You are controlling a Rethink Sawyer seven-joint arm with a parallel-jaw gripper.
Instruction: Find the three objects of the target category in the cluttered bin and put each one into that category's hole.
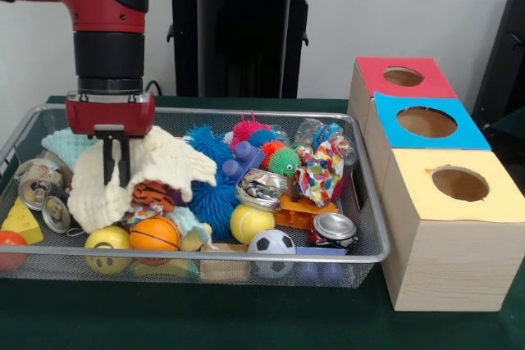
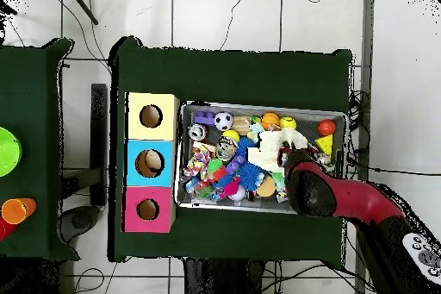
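Note:
My gripper [image 1: 116,179] hangs at the left of the wire bin [image 1: 373,231], its two fingers close together and closed on a bunched cream cloth [image 1: 172,165] that rises around them. A mint cloth [image 1: 64,146] lies behind it and a patterned colourful cloth [image 1: 321,171] is at the right. Three boxes stand beside the bin, each with a round hole: red top [image 1: 404,77], blue top [image 1: 426,122], yellow top [image 1: 459,184]. In the overhead view the arm [image 2: 303,185] covers the gripper, and the cream cloth [image 2: 272,146] shows beside it.
The bin is packed: silver cans [image 1: 38,193], a crushed can [image 1: 261,187], another can [image 1: 333,227], an orange ball [image 1: 154,234], yellow ball [image 1: 250,223], soccer ball [image 1: 271,243], blue spiky ball [image 1: 210,196], green spiky ball [image 1: 284,161], purple blocks [image 1: 246,157], a cheese wedge [image 1: 21,223].

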